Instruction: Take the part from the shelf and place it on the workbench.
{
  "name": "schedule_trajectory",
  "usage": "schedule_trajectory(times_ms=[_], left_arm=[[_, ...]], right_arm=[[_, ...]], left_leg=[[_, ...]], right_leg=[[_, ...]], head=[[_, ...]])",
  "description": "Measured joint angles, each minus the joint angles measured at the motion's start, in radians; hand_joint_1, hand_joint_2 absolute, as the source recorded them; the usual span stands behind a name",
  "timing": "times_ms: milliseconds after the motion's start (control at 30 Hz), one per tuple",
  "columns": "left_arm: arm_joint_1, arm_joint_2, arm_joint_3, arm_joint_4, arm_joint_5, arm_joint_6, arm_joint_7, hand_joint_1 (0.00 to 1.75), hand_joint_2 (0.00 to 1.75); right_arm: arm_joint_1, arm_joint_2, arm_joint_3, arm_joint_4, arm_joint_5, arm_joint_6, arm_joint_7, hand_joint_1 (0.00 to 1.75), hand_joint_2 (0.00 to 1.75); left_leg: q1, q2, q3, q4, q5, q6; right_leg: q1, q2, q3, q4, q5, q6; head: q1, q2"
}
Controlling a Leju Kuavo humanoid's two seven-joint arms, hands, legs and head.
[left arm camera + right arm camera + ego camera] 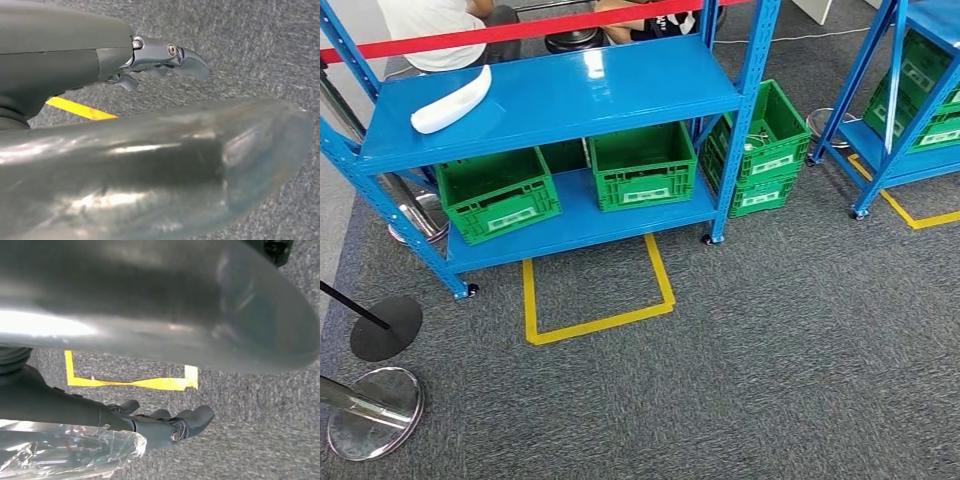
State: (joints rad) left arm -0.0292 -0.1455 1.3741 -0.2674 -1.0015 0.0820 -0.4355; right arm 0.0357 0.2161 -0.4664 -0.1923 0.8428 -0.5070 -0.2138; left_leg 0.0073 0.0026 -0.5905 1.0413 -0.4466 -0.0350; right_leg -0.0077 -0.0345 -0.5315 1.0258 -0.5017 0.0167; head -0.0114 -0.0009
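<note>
- Part (452, 100): white, long and gently curved, lying flat on the top board of the blue shelf (569, 95), near that board's left end and well apart from both hands.
- Left hand (158, 57): seen in its wrist view hanging over grey carpet (245, 45), beside a strip of yellow tape (79, 109). Its fingers (190, 62) are stretched out and slightly apart, released, with nothing in them.
- Right hand (166, 422): also over the carpet, with a taped yellow outline (132, 382) beyond it. Its fingers (196, 416) lie loosely extended, holding nothing. Crinkled clear plastic (68, 450) shows close by the wrist; what it belongs to I cannot tell.
- Handling, as a guess: the part looks like a light, stiff moulded shell with a smooth, possibly slippery skin. It is long enough to tip if taken by one end, so a hold near the middle, fingers wrapped across its narrow width, should balance it best. A firm but not crushing grip seems wise.
- Stage: the part has not been picked up, and both hands are low and far from it; the approach to the shelf comes first.
- Green crates (497, 195) sit on the lower board, under the part and out of the reach path. No worktop is visible.
</note>
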Motion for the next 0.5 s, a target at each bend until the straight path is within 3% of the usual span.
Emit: schedule_trajectory(times_ms=[67,167,233,300,333,367,400,467,500], left_arm=[[-0.002,0.000,0.000,0.000,0.003,-0.001,-0.002,0.00,0.00],[0.002,-0.004,0.000,0.000,0.013,0.006,0.001,0.00,0.00],[0.002,-0.007,0.000,0.000,0.023,0.018,0.013,0.00,0.00],[0.001,-0.010,0.000,0.000,0.034,0.034,0.029,0.00,0.00],[0.002,-0.012,0.000,0.000,0.041,0.044,0.038,0.00,0.00],[0.002,-0.015,0.000,0.000,0.047,0.054,0.047,0.00,0.00],[0.002,-0.018,0.000,0.000,0.052,0.067,0.057,0.00,0.00],[0.003,-0.024,0.000,0.000,0.056,0.088,0.069,0.00,0.00],[0.003,-0.025,0.000,0.000,0.056,0.095,0.073,0.00,0.00]], right_arm=[[0.000,0.000,-0.002,0.000,-0.001,0.004,-0.007,0.00,0.00],[-0.001,0.000,-0.007,0.000,-0.001,0.017,-0.012,0.00,0.00],[0.000,0.002,-0.009,0.000,0.000,0.025,-0.009,0.00,0.00],[0.002,0.004,-0.010,0.001,0.002,0.034,-0.001,0.00,0.00],[0.003,0.005,-0.010,0.001,0.003,0.040,0.004,0.00,0.00],[0.005,0.007,-0.011,0.001,0.004,0.044,0.008,0.00,0.00],[0.006,0.008,-0.011,0.002,0.005,0.050,0.012,0.00,0.00],[0.007,0.010,-0.012,0.002,0.007,0.059,0.015,0.00,0.00],[0.007,0.011,-0.012,0.002,0.008,0.062,0.015,0.00,0.00]], left_leg=[[-0.003,0.004,0.024,-0.045,-0.006,0.010],[-0.001,-0.003,0.035,-0.056,-0.010,0.030],[0.002,-0.006,0.046,-0.061,-0.012,0.043],[0.001,-0.007,0.054,-0.061,-0.018,0.051],[0.000,-0.010,0.059,-0.060,-0.021,0.052],[-0.001,-0.013,0.066,-0.060,-0.025,0.052],[-0.001,-0.017,0.074,-0.060,-0.031,0.051],[-0.001,-0.024,0.092,-0.059,-0.044,0.044],[0.000,-0.025,0.096,-0.059,-0.048,0.042]], right_leg=[[0.004,-0.001,0.000,-0.004,-0.006,0.011],[0.002,0.002,0.006,0.003,-0.019,0.028],[-0.001,0.017,-0.032,0.091,-0.063,0.035],[-0.001,0.027,-0.110,0.227,-0.119,0.038],[-0.001,0.029,-0.140,0.271,-0.126,0.039],[-0.001,0.030,-0.156,0.282,-0.114,0.039],[-0.001,0.030,-0.151,0.253,-0.079,0.038],[-0.001,0.033,-0.102,0.122,0.008,0.034],[-0.002,0.034,-0.085,0.079,0.033,0.033]], head=[[0.002,0.000],[0.006,0.000],[0.011,0.000],[0.014,0.000],[0.014,0.000],[0.014,0.000],[0.014,0.000],[0.015,0.000],[0.016,0.000]])
